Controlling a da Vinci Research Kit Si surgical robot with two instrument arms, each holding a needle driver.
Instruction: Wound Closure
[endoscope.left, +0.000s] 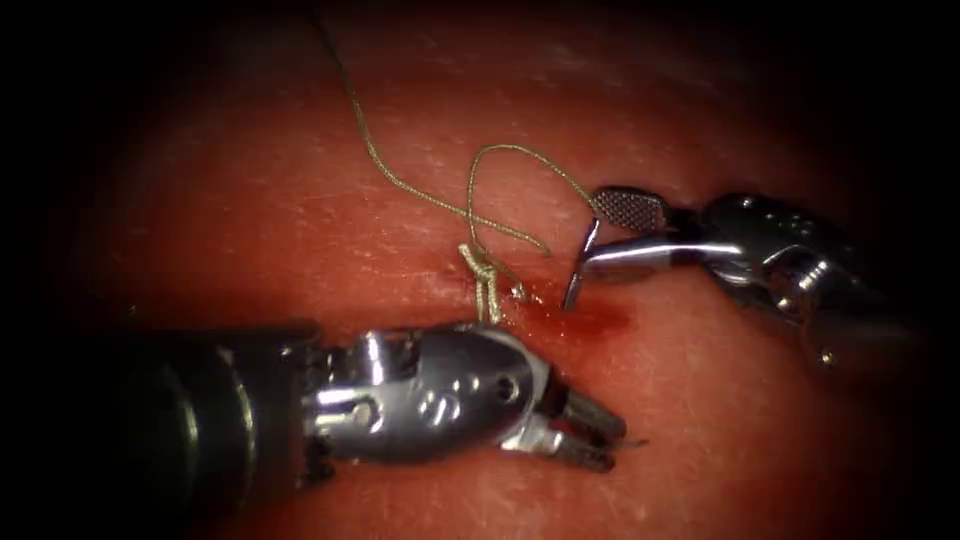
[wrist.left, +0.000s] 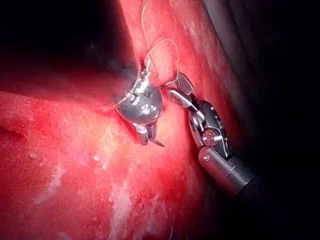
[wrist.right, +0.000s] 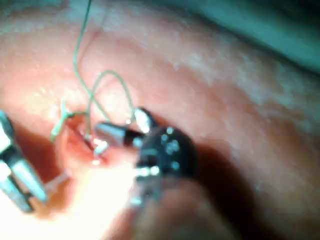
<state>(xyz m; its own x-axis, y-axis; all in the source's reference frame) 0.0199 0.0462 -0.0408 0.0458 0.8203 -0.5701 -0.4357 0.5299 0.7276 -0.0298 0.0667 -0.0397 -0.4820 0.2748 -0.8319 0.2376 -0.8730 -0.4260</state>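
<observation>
Tissue (endoscope.left: 750, 420) lies under both tools, with one stitch already tied.

Nearest: the left tool (endoscope.left: 598, 437) lies low over the tissue. Its jaws look slightly parted, with nothing seen between them. A thin sliver shows just past its tips; I cannot tell what it is.

Just beyond the left tool's wrist sits the knot (endoscope.left: 480, 262), two short tails hanging towards that tool. The cut (endoscope.left: 535, 293) runs from the knot towards the right tool, with red fluid (endoscope.left: 600, 320) between the two tools' tips.

The needle (endoscope.left: 582, 265) stands steeply between the right tool's jaws, tail end up at the upper jaw and point down at the tissue, to the right of the knot. I cannot tell whether the point is in.

The right tool (endoscope.left: 597, 232) has its jaws wide apart, toothed face showing, so neither tool grips the needle.

Farthest: the thread (endoscope.left: 400, 185) arches from the needle's tail over the knot, and a second strand trails away from both tools.

Judgement: one stitch is done and the needle sits unheld at the site beside it. Any next move calls for a firm grip on the needle's body, keeping the slack arch clear of the jaws.
</observation>
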